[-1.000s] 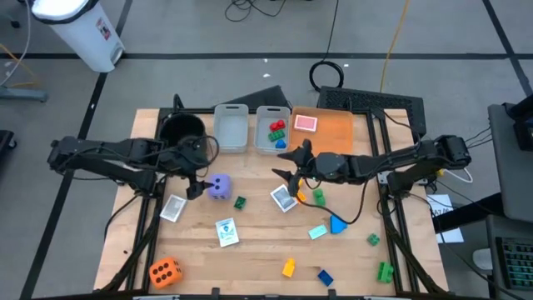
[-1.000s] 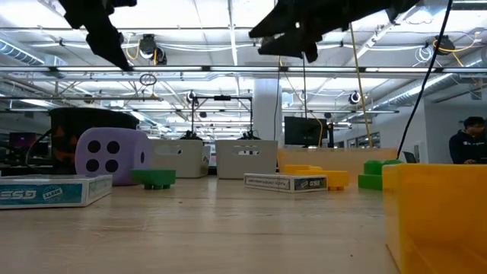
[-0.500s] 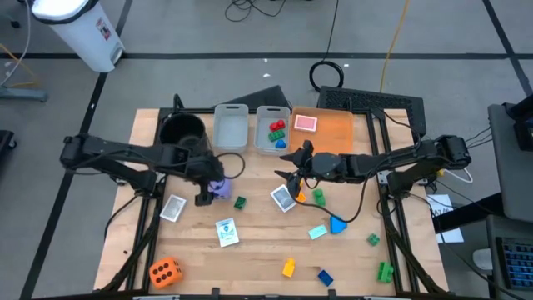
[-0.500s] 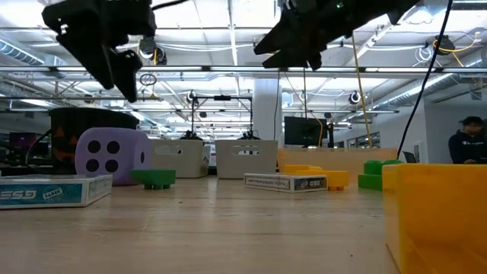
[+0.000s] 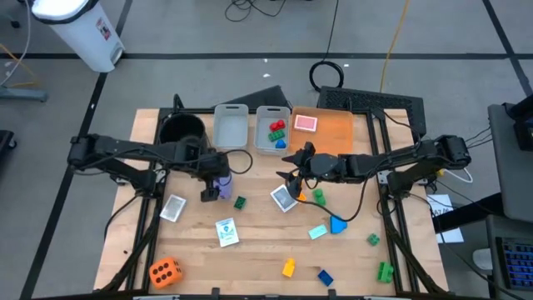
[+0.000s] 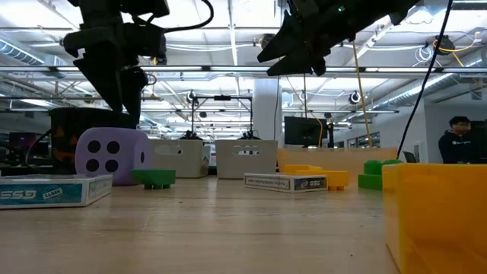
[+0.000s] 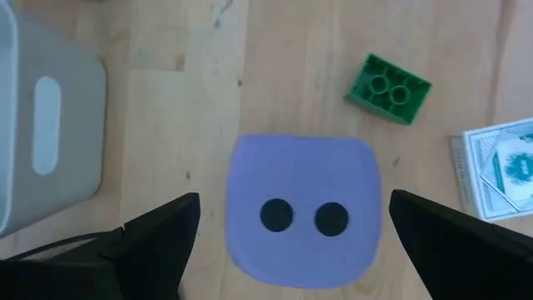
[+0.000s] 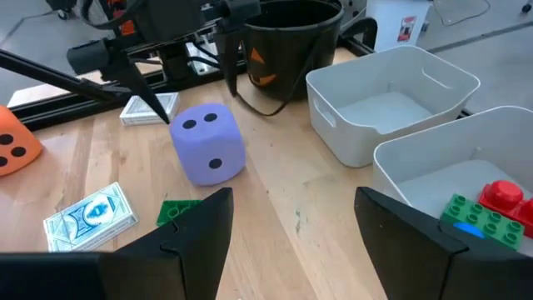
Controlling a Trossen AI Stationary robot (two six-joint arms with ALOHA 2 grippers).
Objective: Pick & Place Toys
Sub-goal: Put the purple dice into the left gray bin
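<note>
**Left gripper spread above the purple die, bins partly filled**

From the high view we see the left gripper (image 5: 212,185) directly over the purple die (image 5: 221,187), which sits on the table (image 5: 250,250) a little in from the far edge, in front of the black bucket (image 5: 181,129). Along the far edge stand two grey bins: the left bin (image 5: 231,127) shows nothing inside, while the right bin (image 5: 273,129) holds a red brick (image 5: 277,126), a green brick (image 5: 275,135) and a rounded blue piece (image 5: 280,143). Beside them the orange tray (image 5: 333,129) carries a red card (image 5: 306,123). The right gripper (image 5: 293,179) hangs near the table's middle, above a picture card (image 5: 284,198).

In the low view we find the die (image 6: 112,155) resting on the table with the left arm's gripper (image 6: 122,95) just above it. A green brick (image 6: 156,178) lies beside the die, and a person (image 6: 456,141) stands in the room behind.

The left wrist view shows us the die (image 7: 304,212), two dots up, between widely spread fingers (image 7: 158,242) that do not touch it.

In the right wrist view we look past parted, empty fingers (image 8: 200,229) at the die (image 8: 208,143), the bucket (image 8: 287,42) and both bins (image 8: 391,92).
</note>
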